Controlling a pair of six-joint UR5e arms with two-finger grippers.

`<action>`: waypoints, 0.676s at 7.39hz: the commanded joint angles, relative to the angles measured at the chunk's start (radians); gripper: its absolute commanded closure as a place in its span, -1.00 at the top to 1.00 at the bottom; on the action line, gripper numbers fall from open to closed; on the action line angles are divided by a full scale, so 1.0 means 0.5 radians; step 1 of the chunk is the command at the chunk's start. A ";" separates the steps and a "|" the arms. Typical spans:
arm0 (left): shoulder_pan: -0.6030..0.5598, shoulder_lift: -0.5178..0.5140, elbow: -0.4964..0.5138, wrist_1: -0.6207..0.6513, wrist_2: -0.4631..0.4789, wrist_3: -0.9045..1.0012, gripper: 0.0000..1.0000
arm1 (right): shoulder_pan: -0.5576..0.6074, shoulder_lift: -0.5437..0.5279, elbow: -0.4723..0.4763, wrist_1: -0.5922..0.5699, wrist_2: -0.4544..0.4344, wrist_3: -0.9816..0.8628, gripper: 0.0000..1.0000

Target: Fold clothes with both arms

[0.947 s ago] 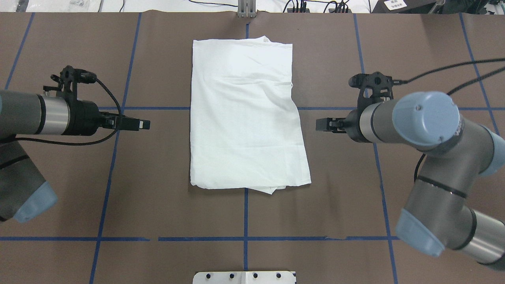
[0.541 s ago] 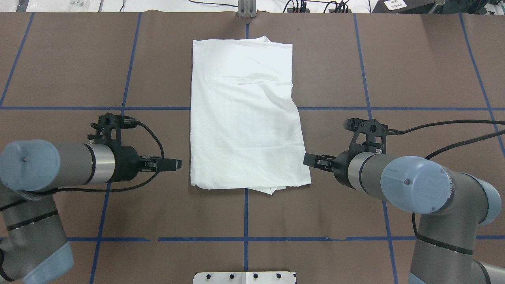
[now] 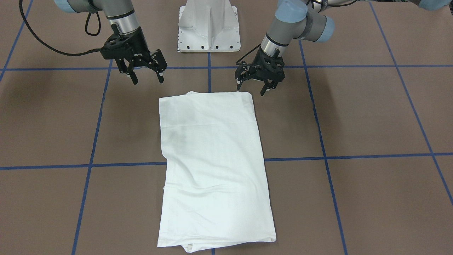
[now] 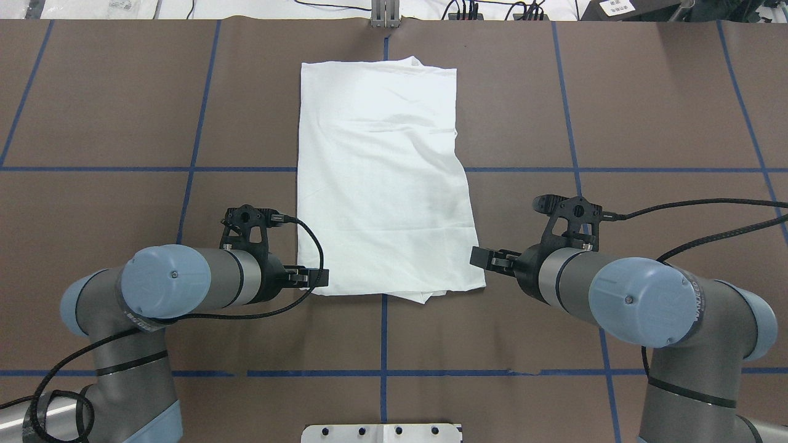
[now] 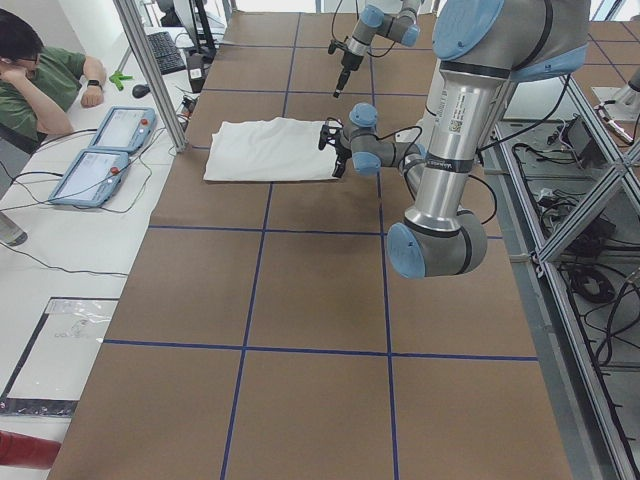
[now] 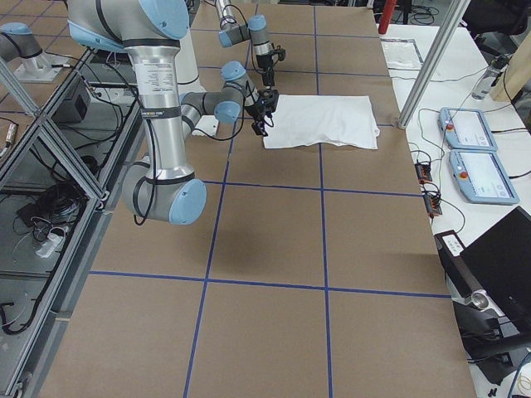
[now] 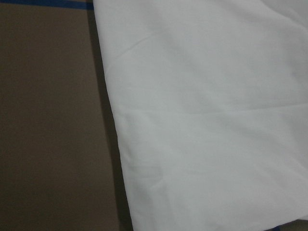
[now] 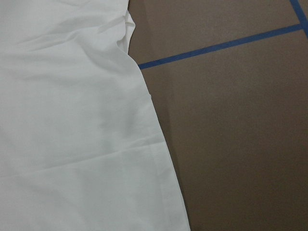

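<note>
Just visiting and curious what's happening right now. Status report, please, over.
Left gripper and right gripper open, empty, hovering by the robot-side corners of the shirt. Shirt folded long, lying flat. Nothing seen in the way.

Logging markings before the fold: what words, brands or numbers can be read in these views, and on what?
"ROBOTIQ": on the black body of the right tool.
Lettering on the right arm, at its joint housing: too small to read.
Printed strip on the left arm: blurred, unreadable.
Writing on the paper label beyond the far table edge: blurred.
No print shows on the shirt.
</note>
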 commanded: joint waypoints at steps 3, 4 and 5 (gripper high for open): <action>-0.002 -0.035 0.104 0.001 0.000 0.008 0.85 | -0.002 -0.002 -0.008 0.000 -0.001 -0.003 1.00; -0.002 -0.078 0.156 0.001 0.000 0.012 0.59 | -0.002 -0.002 -0.008 0.000 -0.001 -0.003 1.00; -0.002 -0.096 0.183 -0.002 0.000 0.015 0.18 | -0.002 0.001 -0.011 0.000 -0.001 -0.003 1.00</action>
